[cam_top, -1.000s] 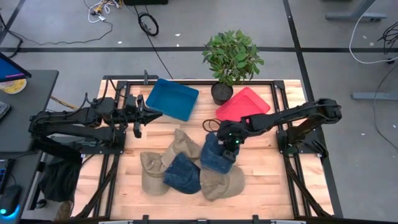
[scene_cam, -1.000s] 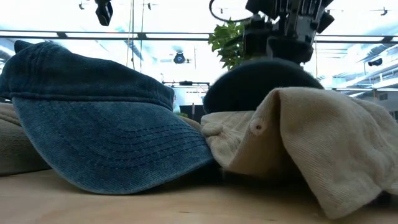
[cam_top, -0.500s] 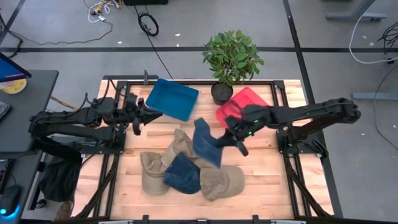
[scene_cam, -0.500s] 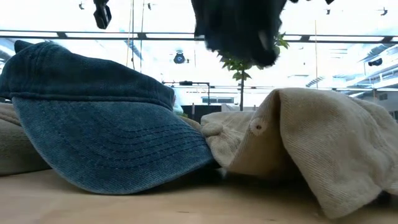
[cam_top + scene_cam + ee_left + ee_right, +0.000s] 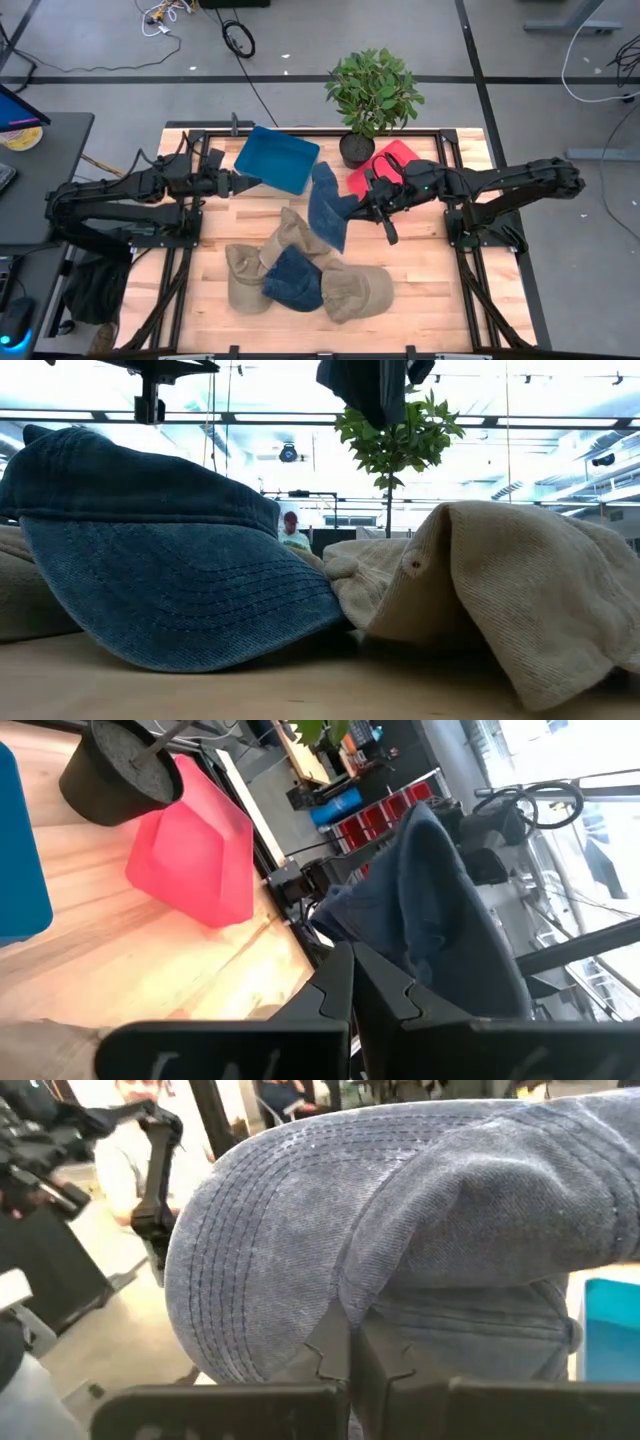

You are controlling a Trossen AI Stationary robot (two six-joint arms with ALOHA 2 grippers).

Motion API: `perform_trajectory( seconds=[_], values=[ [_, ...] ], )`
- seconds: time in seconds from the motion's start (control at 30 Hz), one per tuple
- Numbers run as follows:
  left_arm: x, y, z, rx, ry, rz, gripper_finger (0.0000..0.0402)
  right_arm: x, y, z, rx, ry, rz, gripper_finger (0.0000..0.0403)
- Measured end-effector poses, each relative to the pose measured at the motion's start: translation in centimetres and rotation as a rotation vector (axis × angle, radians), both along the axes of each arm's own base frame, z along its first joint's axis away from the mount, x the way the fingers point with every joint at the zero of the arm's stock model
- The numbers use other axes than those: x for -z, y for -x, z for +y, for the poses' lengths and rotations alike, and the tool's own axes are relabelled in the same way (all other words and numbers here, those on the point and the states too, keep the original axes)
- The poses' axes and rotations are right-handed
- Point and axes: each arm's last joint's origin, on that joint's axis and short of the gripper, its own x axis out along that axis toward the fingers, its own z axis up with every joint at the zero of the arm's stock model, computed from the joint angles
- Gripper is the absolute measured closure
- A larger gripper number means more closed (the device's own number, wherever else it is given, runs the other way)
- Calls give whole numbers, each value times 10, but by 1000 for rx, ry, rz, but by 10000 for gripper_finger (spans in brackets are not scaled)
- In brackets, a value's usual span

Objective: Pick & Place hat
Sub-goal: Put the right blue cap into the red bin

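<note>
A blue denim hat (image 5: 327, 207) hangs in the air from my right gripper (image 5: 362, 203), which is shut on it over the table's far middle, between the blue tray (image 5: 278, 158) and the red tray (image 5: 395, 165). The low view shows this hat (image 5: 372, 385) high above the pile. A second denim hat (image 5: 292, 280) and several beige hats (image 5: 355, 292) lie in a heap on the table's near middle. My left gripper (image 5: 236, 185) waits shut beside the blue tray's near left edge, touching nothing. My right gripper pinches the lifted denim hat between its two fingers at a fold (image 5: 345, 1308) where the stitched brim meets the crown. It reaches in level from the table's right side. The hat is clear of the table and droops from the fingers toward the left and near side.
A potted plant (image 5: 372, 95) stands at the far edge between the two trays. The heap fills the low view, with the denim hat (image 5: 150, 540) on the left and a beige hat (image 5: 500, 590) on the right. Bare wood lies right of the heap. A person shows in the room beyond.
My right gripper, shut on the denim hat, has risen from the heap and moved toward the far edge. The hat has been lifted clear of the other hats and now hangs in the air near the trays. The rest of the heap has stayed put.
</note>
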Motion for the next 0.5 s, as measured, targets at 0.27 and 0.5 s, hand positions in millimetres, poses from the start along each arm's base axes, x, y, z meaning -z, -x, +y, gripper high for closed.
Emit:
perform_trajectory(
  seconds=[0.27, 0.5],
  values=[
    [0, 0, 0, 5, -56, 7, 396, 7, 31, -10, 199, -28, 237, 403],
    [0, 0, 2, -14, -86, 12, 396, 9, 57, -16, 345, -55, 372, 403]
  ],
)
